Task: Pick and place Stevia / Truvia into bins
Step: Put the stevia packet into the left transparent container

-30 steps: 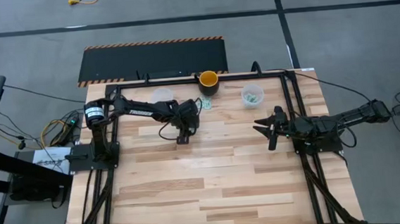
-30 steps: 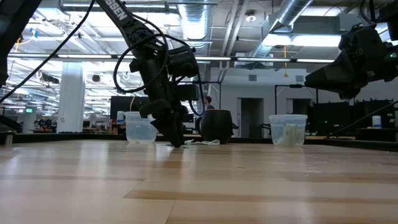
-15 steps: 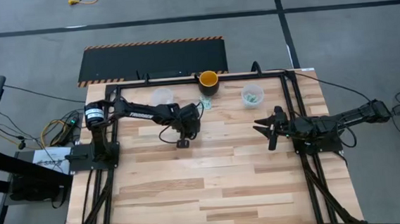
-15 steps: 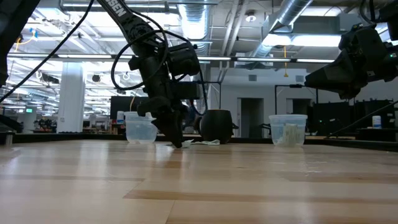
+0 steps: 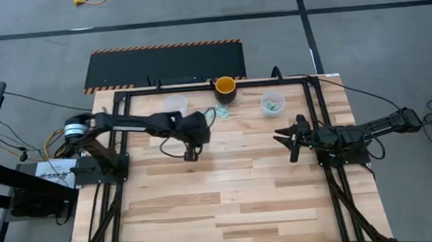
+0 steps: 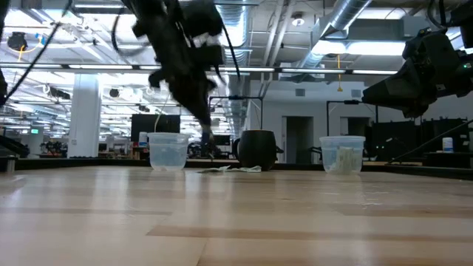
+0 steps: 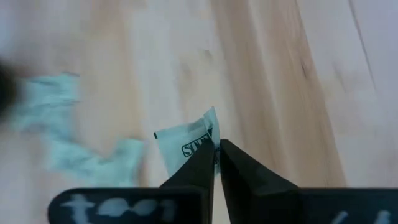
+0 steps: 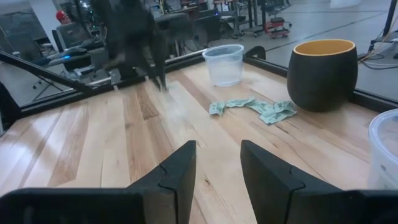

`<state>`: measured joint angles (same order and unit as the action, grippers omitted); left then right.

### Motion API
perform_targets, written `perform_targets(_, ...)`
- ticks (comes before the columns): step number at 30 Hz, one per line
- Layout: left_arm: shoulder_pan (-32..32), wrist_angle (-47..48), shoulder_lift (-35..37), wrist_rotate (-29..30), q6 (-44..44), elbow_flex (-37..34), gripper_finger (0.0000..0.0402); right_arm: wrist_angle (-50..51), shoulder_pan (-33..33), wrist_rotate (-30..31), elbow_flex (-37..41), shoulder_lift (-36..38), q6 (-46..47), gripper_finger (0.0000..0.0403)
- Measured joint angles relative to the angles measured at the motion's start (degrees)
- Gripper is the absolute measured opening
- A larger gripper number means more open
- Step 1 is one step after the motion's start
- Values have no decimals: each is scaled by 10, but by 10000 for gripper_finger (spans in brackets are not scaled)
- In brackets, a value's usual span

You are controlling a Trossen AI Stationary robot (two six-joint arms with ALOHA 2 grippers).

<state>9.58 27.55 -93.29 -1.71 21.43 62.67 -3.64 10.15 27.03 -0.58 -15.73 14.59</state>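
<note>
Light green and white Stevia sachets point(image 8: 255, 109) lie in a small heap point(image 5: 221, 113) on the wood, next to the yellow-orange cup point(image 5: 225, 87). One clear bin point(image 5: 174, 105) stands at the far left of centre. The other clear bin point(image 5: 273, 102) holds several sachets. My left gripper point(image 7: 215, 149) hangs above the table near the left bin point(image 6: 168, 150), shut on one sachet point(image 7: 185, 144). My right gripper point(image 8: 216, 163) hovers open over the table's right side point(image 5: 289, 140), nothing between its fingers. My left gripper pinches one sachet by its corner point(image 7: 210, 132) between its two fingertips. Most of the sachet sticks out past the fingertips. The fingers point(image 6: 208, 134) slant down from above, well off the wood, so the sachet is lifted clear of the table.
A dark metal frame point(image 5: 198, 82) runs around the table's edges. Broad bare wood point(image 5: 229, 196) fills the near half. The room behind shows in the low view.
My left gripper has shut on one sachet at the heap's near edge. It has then risen well off the table and drifted slightly toward the table's left, carrying the sachet up with it. The other sachets stay on the wood.
</note>
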Motion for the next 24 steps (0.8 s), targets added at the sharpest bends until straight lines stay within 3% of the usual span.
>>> perform_targets(6, 14, 62, 101, 129, -18, 1, 5, 0, 0, 0, 0, 0, 0, 121)
perform_targets(10, 42, 121, 143, 182, -29, 2, 6, 0, 0, 0, 0, 0, 0, 121)
perform_targets(15, 103, 161, 152, 190, -39, 1, 6, 0, 0, 0, 0, 0, 0, 121)
perform_targets(24, 190, 133, 131, 182, -22, -15, 6, 0, 0, 1, 0, 0, 0, 121)
